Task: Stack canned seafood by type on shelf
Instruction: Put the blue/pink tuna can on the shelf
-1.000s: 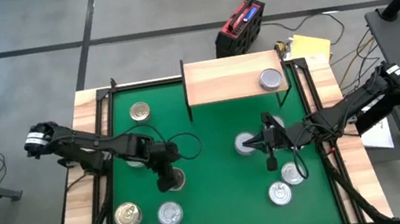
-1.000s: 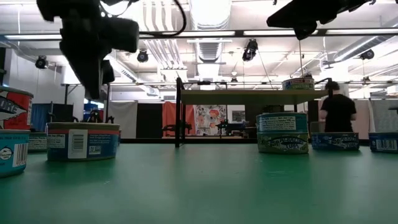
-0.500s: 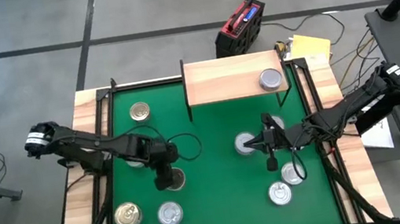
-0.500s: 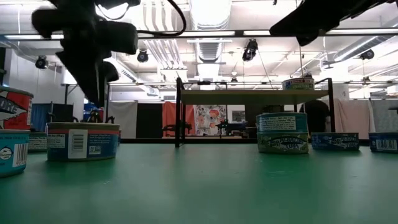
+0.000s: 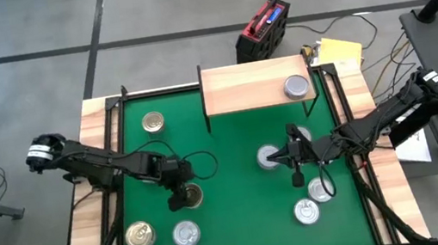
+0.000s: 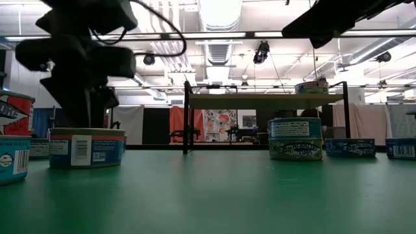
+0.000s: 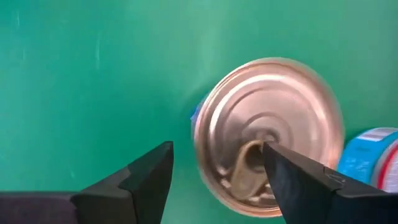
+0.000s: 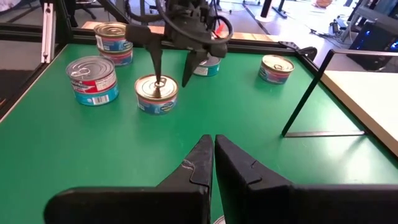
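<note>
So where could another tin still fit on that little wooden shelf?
The shelf holds a single can near its right end; the board to that can's left is bare. On the mat, tins crowd around both grippers.

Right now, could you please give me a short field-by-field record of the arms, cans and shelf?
left gripper: fingers open, lowered over the gold-topped can, one finger tip on its lid
right gripper: fingers shut, holding nothing, mid-mat
shelf: far edge of the green mat, one silver-topped can on its right end
other cans: scattered on the mat, some stacked
</note>
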You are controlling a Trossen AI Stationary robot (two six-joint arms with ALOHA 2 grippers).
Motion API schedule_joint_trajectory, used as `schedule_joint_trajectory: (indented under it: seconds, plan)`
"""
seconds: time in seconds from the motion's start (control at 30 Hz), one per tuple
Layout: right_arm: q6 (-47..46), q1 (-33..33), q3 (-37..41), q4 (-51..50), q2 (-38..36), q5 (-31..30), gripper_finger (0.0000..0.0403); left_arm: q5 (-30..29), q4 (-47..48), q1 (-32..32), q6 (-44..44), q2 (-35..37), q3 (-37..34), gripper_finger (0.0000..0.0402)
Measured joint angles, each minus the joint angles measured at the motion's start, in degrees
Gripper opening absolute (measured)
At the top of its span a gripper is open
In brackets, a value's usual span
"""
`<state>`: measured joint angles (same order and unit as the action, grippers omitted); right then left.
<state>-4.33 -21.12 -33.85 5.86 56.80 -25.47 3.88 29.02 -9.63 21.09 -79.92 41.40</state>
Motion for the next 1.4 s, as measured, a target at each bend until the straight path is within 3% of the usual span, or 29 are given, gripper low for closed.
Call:
schedule_joint_trajectory:
  seconds: [0.23,0.33,0.5,0.57,1.4]
  plan:
    - [0.09,0.02,0.00,0.06,0.00,-0.02,0.0009,-0.56,-4.09,0.31,2.48,0.31,-3.24,0.0210]
    - [0.32,0.02,0.00,0.25,0.00,-0.02,0.0009,-1.20,-5.70,0.31,1.22,0.23,-3.32,0.0157]
    - [0.32,0.02,0.00,0.40,0.00,-0.02,0.0009,-2.18,-6.14,0.42,-0.58,0.16,-3.17,0.0033]
    - [0.36,0.02,0.00,0.41,0.00,-0.02,0.0009,-3.05,-5.92,0.40,-0.90,0.15,-2.71,0.0012]
    - [0.30,0.02,0.00,0.42,0.00,-0.03,0.0009,-9.83,-4.39,0.26,-12.05,-0.11,8.27,0.0001]
